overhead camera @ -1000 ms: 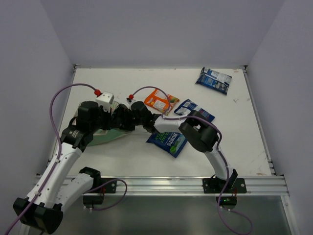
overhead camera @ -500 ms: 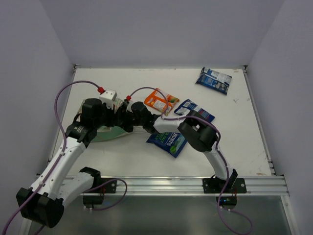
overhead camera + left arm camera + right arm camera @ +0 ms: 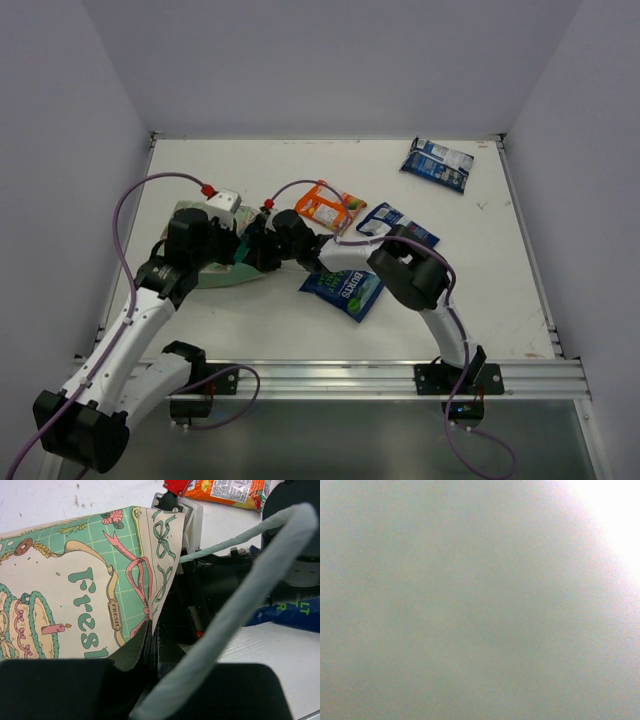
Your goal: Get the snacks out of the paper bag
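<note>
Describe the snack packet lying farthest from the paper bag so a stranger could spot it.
Start at the white table and look to its far right corner. A dark blue and white packet lies there alone; the orange packet, blue-green packet and second dark blue packet cluster mid-table.

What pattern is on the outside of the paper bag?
The paper bag shows a mint-green grid, pink ribbons, a cake and green lettering; clearest in left wrist view.

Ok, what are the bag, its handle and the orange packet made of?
The bag looks like matte paper: flat printed artwork and a sharply creased fold at the side. The handle seems to be pale twisted paper cord, though it is blurred. The orange packet looks like glossy foil or plastic film, going by its sheen.
</note>
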You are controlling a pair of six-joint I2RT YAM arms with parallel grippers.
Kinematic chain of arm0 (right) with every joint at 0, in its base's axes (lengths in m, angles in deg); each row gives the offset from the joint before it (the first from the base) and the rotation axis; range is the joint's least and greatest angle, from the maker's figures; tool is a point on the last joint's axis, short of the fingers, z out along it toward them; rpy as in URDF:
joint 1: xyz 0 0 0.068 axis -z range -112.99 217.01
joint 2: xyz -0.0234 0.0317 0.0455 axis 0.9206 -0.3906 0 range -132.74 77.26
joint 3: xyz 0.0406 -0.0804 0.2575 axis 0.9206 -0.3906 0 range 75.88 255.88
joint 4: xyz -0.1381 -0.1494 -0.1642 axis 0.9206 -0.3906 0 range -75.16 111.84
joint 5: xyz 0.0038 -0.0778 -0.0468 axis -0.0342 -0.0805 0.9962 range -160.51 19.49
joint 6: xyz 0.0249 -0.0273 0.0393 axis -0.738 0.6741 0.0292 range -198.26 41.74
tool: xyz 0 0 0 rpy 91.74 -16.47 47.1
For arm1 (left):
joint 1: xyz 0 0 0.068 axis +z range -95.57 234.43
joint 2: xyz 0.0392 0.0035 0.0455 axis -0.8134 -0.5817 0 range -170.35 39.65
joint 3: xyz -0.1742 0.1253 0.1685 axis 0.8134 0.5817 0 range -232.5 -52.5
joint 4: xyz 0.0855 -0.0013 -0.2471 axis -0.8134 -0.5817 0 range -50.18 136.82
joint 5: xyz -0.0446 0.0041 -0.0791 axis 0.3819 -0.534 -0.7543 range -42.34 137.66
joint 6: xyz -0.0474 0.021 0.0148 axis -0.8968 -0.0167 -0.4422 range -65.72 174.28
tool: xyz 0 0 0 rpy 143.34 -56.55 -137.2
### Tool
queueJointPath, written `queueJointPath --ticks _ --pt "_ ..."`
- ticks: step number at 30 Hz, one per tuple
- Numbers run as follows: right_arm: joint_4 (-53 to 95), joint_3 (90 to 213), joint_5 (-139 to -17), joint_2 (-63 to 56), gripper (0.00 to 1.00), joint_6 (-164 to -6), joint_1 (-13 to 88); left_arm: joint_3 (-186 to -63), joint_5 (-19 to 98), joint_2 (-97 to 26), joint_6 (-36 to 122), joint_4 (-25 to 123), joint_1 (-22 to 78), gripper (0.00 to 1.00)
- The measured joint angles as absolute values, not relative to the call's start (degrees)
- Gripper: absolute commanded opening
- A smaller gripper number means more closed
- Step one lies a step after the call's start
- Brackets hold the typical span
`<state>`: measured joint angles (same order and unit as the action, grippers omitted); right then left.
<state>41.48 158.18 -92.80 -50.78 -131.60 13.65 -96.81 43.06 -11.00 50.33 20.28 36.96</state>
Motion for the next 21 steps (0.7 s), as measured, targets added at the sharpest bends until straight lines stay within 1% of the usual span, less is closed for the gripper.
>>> queueJointPath --ticks 4,9,14,19,20,21 --pt "41.1 153.5 -92.5 -46.7 0.00 -131.5 15.0 -95.2 42.5 -10.3 50.2 21.7 36.4 0.00" --pt "40.7 147.5 -92.8 -37.2 0.00 -131.2 19.8 -94.1 43.3 -10.4 50.2 23.4 36.3 0.00" --pt "40.6 144.6 -94.0 -29.0 0.00 -129.9 25.0 -93.9 45.9 -12.8 49.9 24.0 36.3 0.00" --pt "37.2 143.6 -94.6 -23.0 0.00 -126.6 26.0 -93.9 47.5 -15.7 49.8 25.8 36.3 0.00" --pt "36.1 143.7 -94.8 -22.2 0.05 -125.9 26.0 -93.9 47.6 -15.9 49.7 26.2 36.3 0.00" --pt "35.2 143.8 -95.1 -21.7 0.21 -125.5 26.0 -93.9 47.6 -16.0 49.6 26.5 36.3 0.00"
